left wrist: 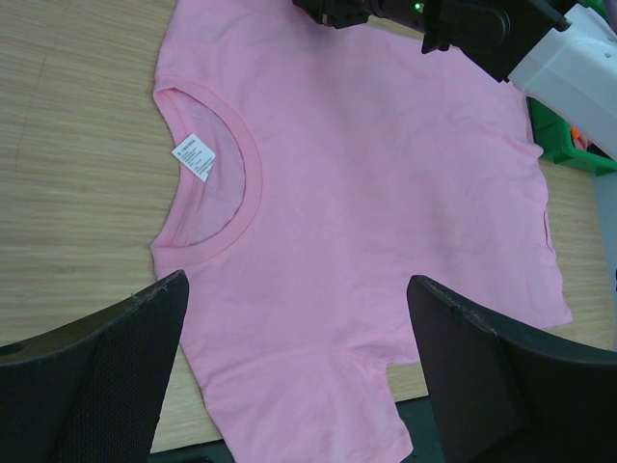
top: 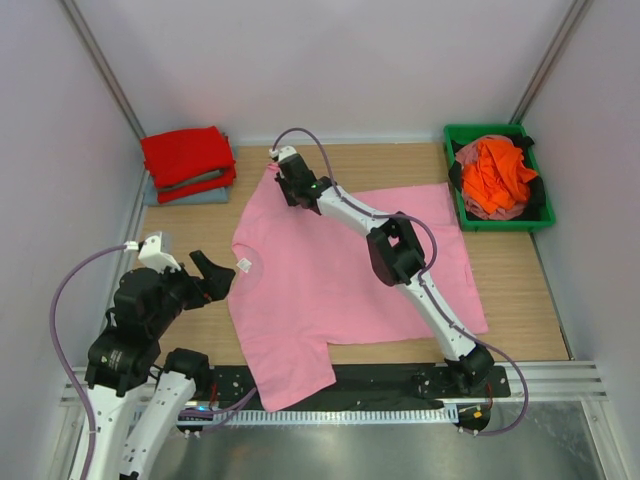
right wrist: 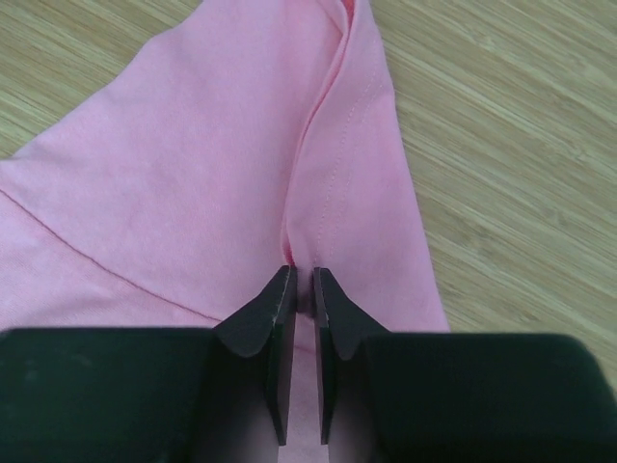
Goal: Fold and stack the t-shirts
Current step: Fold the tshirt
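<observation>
The light pink t-shirt [top: 340, 275] lies spread flat on the wooden table, collar to the left, one sleeve hanging over the near edge. My right gripper [top: 283, 170] is at its far sleeve, shut on a pinched fold of pink cloth [right wrist: 333, 183]. My left gripper [top: 213, 272] is open and empty, hovering beside the collar [left wrist: 227, 183] with its white label. A folded red t-shirt [top: 187, 160] lies on a folded grey-blue one [top: 190, 196] at the far left. The orange t-shirt [top: 495, 175] is crumpled in the green bin.
The green bin [top: 540, 222] stands at the far right and also holds dark and pinkish cloth. White walls enclose the table on three sides. A black rail [top: 380, 378] runs along the near edge.
</observation>
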`<state>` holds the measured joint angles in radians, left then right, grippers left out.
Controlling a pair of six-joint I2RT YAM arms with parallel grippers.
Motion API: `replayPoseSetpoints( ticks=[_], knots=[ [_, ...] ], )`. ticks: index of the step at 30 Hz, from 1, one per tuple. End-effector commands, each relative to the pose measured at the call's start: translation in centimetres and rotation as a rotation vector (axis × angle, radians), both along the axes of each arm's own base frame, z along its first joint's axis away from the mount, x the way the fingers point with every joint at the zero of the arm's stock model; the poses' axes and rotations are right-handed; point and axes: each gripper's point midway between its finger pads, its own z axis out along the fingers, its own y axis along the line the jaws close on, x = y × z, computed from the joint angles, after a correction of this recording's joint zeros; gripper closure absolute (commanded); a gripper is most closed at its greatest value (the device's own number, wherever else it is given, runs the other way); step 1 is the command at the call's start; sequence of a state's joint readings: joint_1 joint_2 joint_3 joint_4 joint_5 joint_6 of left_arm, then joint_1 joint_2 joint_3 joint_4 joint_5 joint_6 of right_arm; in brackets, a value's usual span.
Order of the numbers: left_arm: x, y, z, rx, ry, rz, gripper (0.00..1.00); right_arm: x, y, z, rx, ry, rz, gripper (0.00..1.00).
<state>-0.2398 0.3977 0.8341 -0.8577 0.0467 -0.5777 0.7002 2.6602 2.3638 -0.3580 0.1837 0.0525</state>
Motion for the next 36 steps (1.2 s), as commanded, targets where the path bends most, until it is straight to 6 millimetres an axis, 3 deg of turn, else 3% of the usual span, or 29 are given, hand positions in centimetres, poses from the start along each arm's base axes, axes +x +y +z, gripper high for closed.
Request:
replayPoseSetpoints(
  ticks=[1, 3, 4, 8, 13, 18, 23, 24, 26, 27, 28, 29, 30, 32, 35, 36],
  knots=[
    [0.3, -0.2, 0.5, -0.019, -0.008, 0.004, 0.05, 1.4, 0.4, 3.3, 0.040, -0.089, -0.020, 0.84],
    [0.4, -0.2, 0.4, -0.019, -0.005, 0.003, 0.05, 1.5, 0.4, 3.8, 0.044, -0.103, -0.025, 0.90],
    [0.4, -0.2, 0.4, -0.019, -0.005, 0.003, 0.05, 1.6, 0.2, 3.8, 0.044, -0.106, -0.030, 0.97],
    [0.4, -0.2, 0.4, -0.020, -0.003, 0.005, 0.05, 2.0, 0.0, 4.7, 0.043, -0.134, -0.043, 0.99],
    [0.5, -0.2, 0.2, -0.018, 0.006, 0.005, 0.05, 3.7, -1.3, 7.5, 0.054, -0.214, -0.097, 0.99],
    [0.6, -0.2, -0.1, -0.016, 0.022, 0.004, 0.05, 6.5, -4.3, 10.6, 0.084, -0.295, -0.178, 0.99],
    [0.7, -0.1, -0.1, -0.016, 0.026, 0.012, 0.05, 9.4, -8.1, 11.8, 0.109, -0.340, -0.278, 0.99],
    [0.7, -0.1, -0.2, -0.015, 0.029, 0.012, 0.05, 10.1, -9.4, 11.5, 0.120, -0.335, -0.302, 0.95],
    [0.8, -0.1, -0.3, -0.017, 0.031, 0.015, 0.05, 10.7, -9.9, 11.3, 0.165, -0.331, -0.318, 0.85],
    [0.8, -0.1, -0.3, -0.016, 0.035, 0.015, 0.05, 11.1, -10.3, 11.2, 0.171, -0.333, -0.321, 0.47],
    [0.8, -0.1, -0.4, -0.016, 0.038, 0.015, 0.05, 11.4, -10.8, 11.3, 0.172, -0.341, -0.330, 0.21],
    [0.9, -0.1, -0.4, -0.014, 0.041, 0.013, 0.05, 11.7, -11.3, 11.5, 0.165, -0.357, -0.354, 0.06],
    [0.8, -0.2, -0.5, -0.015, 0.044, 0.009, 0.05, 12.0, -11.6, 11.8, 0.151, -0.371, -0.358, 0.00],
    [0.9, -0.1, -0.5, -0.014, 0.044, 0.013, 0.05, 11.9, -12.2, 12.3, 0.128, -0.378, -0.379, 0.00],
    [0.9, -0.2, -0.6, -0.016, 0.043, 0.014, 0.05, 10.8, -13.4, 14.8, 0.117, -0.397, -0.406, 0.00],
    [1.1, -0.1, -0.5, -0.017, 0.040, 0.017, 0.05, 10.1, -14.1, 14.2, 0.094, -0.377, -0.419, 0.00]
  ],
)
